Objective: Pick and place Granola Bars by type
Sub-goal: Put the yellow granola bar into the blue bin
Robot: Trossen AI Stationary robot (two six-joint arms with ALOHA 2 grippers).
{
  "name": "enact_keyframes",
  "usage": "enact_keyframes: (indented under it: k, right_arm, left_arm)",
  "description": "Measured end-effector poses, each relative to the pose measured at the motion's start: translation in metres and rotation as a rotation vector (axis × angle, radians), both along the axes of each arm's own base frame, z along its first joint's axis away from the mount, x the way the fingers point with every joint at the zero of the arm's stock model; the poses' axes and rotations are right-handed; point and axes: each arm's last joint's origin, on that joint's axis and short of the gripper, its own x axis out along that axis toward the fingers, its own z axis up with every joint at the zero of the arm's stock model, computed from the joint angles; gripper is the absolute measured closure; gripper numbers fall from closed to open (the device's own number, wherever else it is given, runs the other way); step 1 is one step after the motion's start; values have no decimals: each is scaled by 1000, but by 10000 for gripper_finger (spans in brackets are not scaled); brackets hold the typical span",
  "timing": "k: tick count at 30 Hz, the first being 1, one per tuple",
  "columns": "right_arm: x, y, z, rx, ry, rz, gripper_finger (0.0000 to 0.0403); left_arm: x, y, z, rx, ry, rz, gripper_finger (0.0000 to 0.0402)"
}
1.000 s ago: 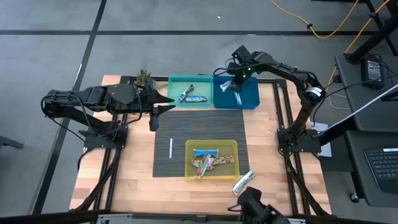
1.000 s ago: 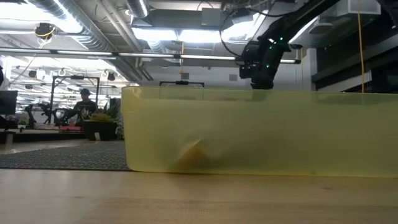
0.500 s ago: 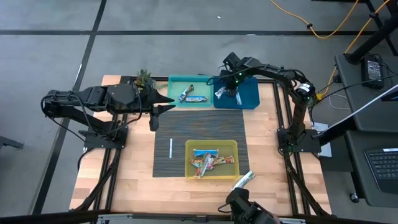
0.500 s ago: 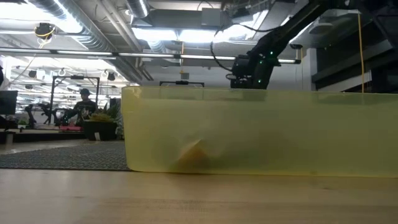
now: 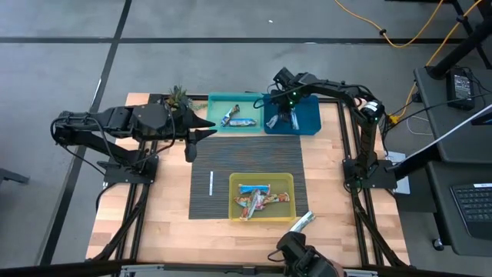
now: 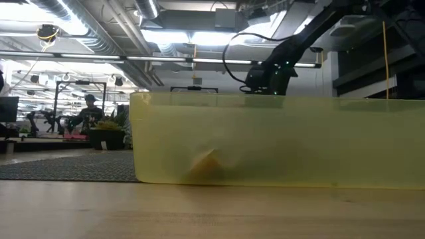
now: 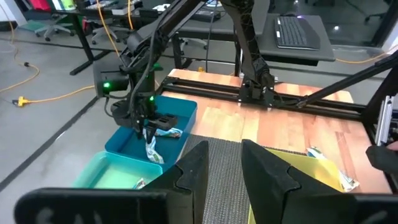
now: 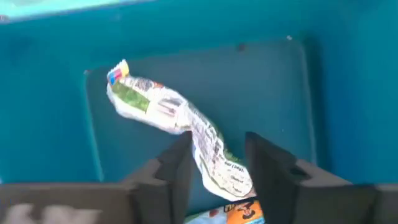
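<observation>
My right gripper (image 5: 281, 117) had travelled from the far side of the blue tray (image 5: 307, 121) to low over its left half within the last second. Its fingers (image 8: 171, 168) stood narrowly parted around a silver-wrapped bar (image 8: 186, 134) draped into that tray, beside an orange-wrapped one (image 8: 239, 210); I judged a release under way. More Granola Bars (image 5: 260, 200) waited in the yellow tray (image 5: 286, 179), two in the teal tray (image 5: 250, 101), one loose bar (image 5: 300, 223) on the table. My left gripper (image 5: 194, 137) idled, fingers narrowly open.
</observation>
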Motion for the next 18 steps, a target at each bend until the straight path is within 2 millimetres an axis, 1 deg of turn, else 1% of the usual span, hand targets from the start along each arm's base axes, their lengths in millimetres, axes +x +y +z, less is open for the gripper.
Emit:
enact_keyframes:
  k: [3,5,7,9,11,12,14,16,18]
  right_arm:
    - [1,-1,4,6,-7,-31,220]
    - [3,-2,8,9,-20,-58,203]
    - [4,-1,14,18,-40,-65,196]
    - [6,2,24,6,-72,-53,195]
    - [9,8,38,-19,-101,-37,200]
    - [10,11,45,-32,-119,-27,203]
    - [11,19,59,-60,-155,-9,211]
    - [12,28,74,-87,-189,11,219]
    - [13,37,88,-114,-227,31,226]
  left_arm:
    - [0,1,0,27,5,14,314]
    - [-1,1,1,61,14,10,320]
    - [-6,3,1,91,29,1,336]
    - [-14,8,1,109,55,15,361]
    - [-28,14,1,108,89,44,388]
    - [-36,17,1,107,101,63,394]
    - [-54,22,2,104,110,92,398]
    - [-72,24,1,107,76,94,400]
    - [-92,25,-8,103,26,88,400]
